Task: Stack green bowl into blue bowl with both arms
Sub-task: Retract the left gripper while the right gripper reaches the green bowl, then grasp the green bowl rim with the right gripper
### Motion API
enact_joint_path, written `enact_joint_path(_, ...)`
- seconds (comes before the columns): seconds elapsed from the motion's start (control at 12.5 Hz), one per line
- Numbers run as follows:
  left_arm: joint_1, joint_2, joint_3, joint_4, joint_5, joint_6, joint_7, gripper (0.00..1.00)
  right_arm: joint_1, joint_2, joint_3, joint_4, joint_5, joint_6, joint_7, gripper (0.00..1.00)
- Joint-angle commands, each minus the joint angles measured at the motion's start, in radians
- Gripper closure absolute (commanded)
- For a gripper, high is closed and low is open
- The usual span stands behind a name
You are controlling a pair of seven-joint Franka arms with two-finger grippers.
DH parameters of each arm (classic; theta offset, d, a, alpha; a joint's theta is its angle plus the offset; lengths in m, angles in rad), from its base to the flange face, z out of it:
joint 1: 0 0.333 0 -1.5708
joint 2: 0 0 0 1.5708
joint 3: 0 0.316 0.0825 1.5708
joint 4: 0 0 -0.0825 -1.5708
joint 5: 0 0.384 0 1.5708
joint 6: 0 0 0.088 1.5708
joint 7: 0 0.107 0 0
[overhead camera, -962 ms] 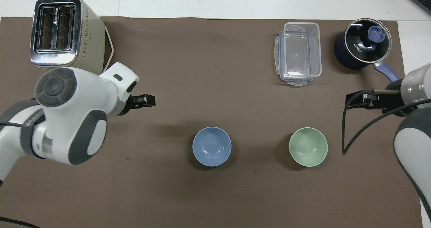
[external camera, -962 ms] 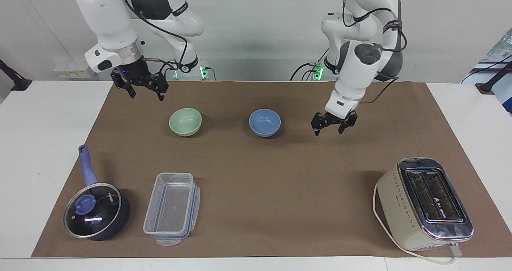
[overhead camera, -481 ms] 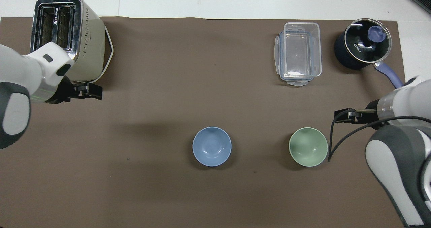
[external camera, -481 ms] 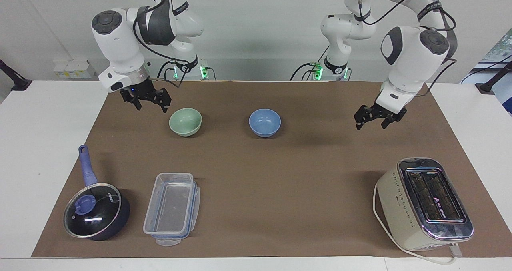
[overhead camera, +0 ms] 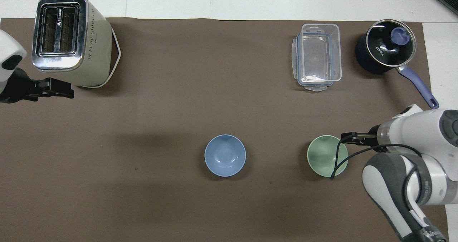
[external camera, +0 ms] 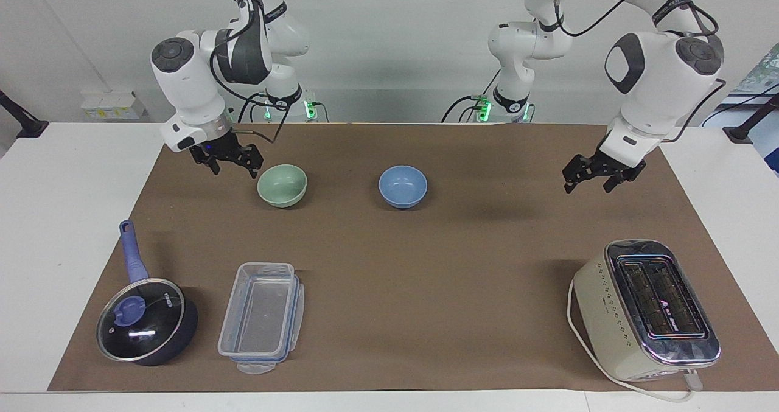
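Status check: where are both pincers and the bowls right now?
Right pincer open, beside green bowl, not touching. Left pincer open, over bare mat. Blue bowl empty, nothing between bowls.

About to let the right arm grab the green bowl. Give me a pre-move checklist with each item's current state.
1. Right hand open: ok.
2. Right hand beside the green bowl, not touching it: ok.
3. Green bowl upright and empty: ok.
4. Blue bowl upright, empty, ready to receive: ok.
5. Mat between the two bowls free of objects: ok.
6. Left hand open, over the mat toward its own end, away from both bowls: ok.
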Motion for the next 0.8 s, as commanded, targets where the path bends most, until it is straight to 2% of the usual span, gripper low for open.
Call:
enact_joint_path(0.0,0.008,0.014,-0.002,0.102,0.010,-0.125,0.014,0.00,-0.008,-0.013,0.000,-0.095,0.025,0.109,-0.057,0.00)
enact_joint_path(0.16,0.058,0.023,0.000,0.154,0.018,-0.174,0.023,0.00,-0.006,-0.010,0.001,-0.119,0.025,0.131,-0.065,0.00)
enact_joint_path(0.48,0.046,0.012,-0.002,0.130,0.016,-0.152,0.028,0.00,-0.005,0.015,0.001,-0.128,0.026,0.134,-0.066,0.00)
enact_joint_path(0.72,0.052,0.011,0.000,0.128,0.016,-0.165,0.026,0.00,-0.005,0.022,0.003,-0.137,0.026,0.137,-0.068,0.05)
